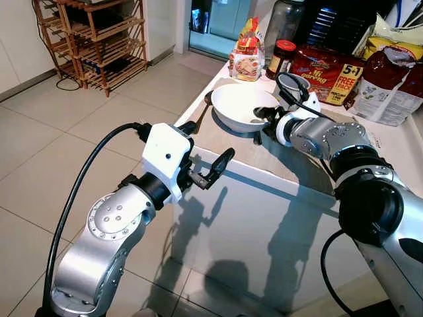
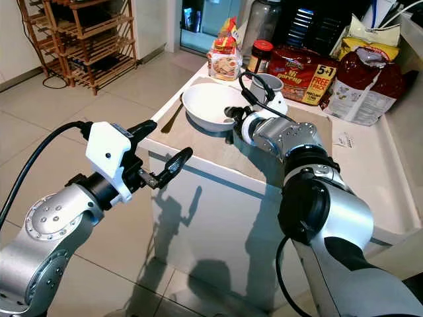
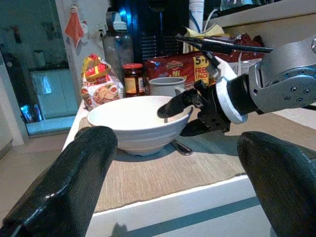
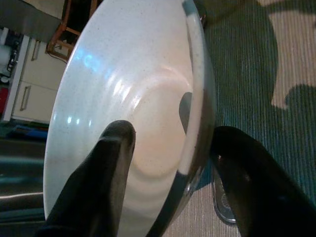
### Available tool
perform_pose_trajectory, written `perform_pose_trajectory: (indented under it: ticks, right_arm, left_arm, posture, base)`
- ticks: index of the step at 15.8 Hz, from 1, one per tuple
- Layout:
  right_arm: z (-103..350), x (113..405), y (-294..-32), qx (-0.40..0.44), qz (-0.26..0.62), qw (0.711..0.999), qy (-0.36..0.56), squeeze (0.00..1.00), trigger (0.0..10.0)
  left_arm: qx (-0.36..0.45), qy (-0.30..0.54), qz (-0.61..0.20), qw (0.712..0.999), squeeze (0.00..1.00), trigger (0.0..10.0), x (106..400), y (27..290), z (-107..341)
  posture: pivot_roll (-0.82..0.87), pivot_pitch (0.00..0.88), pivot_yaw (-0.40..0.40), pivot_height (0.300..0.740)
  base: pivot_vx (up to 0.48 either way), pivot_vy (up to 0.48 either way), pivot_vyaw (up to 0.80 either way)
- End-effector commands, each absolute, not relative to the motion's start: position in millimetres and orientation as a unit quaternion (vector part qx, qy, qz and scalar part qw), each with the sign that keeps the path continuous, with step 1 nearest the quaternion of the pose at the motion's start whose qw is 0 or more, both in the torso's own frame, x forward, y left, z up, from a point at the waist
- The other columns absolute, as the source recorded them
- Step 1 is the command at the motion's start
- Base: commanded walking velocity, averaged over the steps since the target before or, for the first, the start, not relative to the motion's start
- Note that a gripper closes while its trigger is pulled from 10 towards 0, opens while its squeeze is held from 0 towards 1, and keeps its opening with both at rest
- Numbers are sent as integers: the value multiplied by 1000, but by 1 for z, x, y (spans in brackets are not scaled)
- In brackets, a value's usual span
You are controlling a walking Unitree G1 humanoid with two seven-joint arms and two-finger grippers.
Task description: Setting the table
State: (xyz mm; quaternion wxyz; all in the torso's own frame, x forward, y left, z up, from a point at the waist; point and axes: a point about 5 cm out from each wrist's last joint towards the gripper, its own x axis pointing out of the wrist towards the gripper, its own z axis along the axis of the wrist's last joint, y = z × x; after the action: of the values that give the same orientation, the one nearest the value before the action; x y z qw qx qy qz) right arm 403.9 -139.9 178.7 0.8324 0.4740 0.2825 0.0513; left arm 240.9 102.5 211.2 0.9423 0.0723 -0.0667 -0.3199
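A white bowl (image 1: 239, 104) stands on a beige placemat (image 1: 228, 146) near the front left corner of the white table (image 2: 370, 178). My right gripper (image 1: 264, 123) is open at the bowl's right rim, with one finger (image 4: 111, 163) inside the bowl and the other (image 4: 247, 177) outside and below the rim. A gap shows between the inner finger and the rim. A spoon (image 2: 173, 117) lies on the mat left of the bowl, and another metal utensil (image 3: 180, 147) lies by the bowl's base. My left gripper (image 1: 208, 142) hangs open and empty in the air before the table's front edge.
Behind the bowl stand a grey mug (image 2: 266, 83), a red-lidded jar (image 1: 282, 57), a noodle packet (image 1: 247, 61), a red multipack (image 1: 330, 72) and bags (image 1: 390, 82). A wooden rack (image 1: 99, 39) stands on the tiled floor at far left.
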Motion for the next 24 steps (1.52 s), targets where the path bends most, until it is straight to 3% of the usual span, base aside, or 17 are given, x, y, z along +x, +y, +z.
perform_pose_trajectory:
  ticks: [1, 13, 19, 21, 23, 24]
  right_arm:
    - [180, 404, -148, 483, 38, 831, 274, 0, 0]
    - [184, 406, -143, 532, 50, 804, 263, 0, 0]
    - [192, 406, -166, 578, 32, 781, 234, 0, 0]
    - [208, 407, -187, 579, 38, 788, 206, 0, 0]
    - [227, 401, -219, 532, 40, 826, 183, 0, 0]
    - [232, 392, -246, 431, 8, 882, 190, 0, 0]
  left_arm:
    - [70, -64, -330, 939, 0, 10000, 241, 98, 210]
    - [71, -69, -331, 939, 0, 10000, 243, 100, 211]
    - [67, -77, -335, 937, 0, 10000, 249, 98, 215]
    - [74, -77, -340, 934, 0, 10000, 249, 97, 216]
    - [76, -80, -336, 935, 0, 10000, 250, 98, 216]
    - [73, -80, -336, 936, 0, 10000, 248, 98, 216]
  posture:
    - [65, 0, -137, 740]
    - [82, 0, -127, 740]
    - [73, 0, -82, 740]
    - [75, 0, -75, 740]
    - [78, 0, -88, 740]
    - [67, 0, -93, 740]
  base:
    - [0, 0, 0]
    - [0, 0, 0]
    - [0, 0, 0]
    - [0, 0, 0]
    - [0, 0, 0]
    - [0, 0, 0]
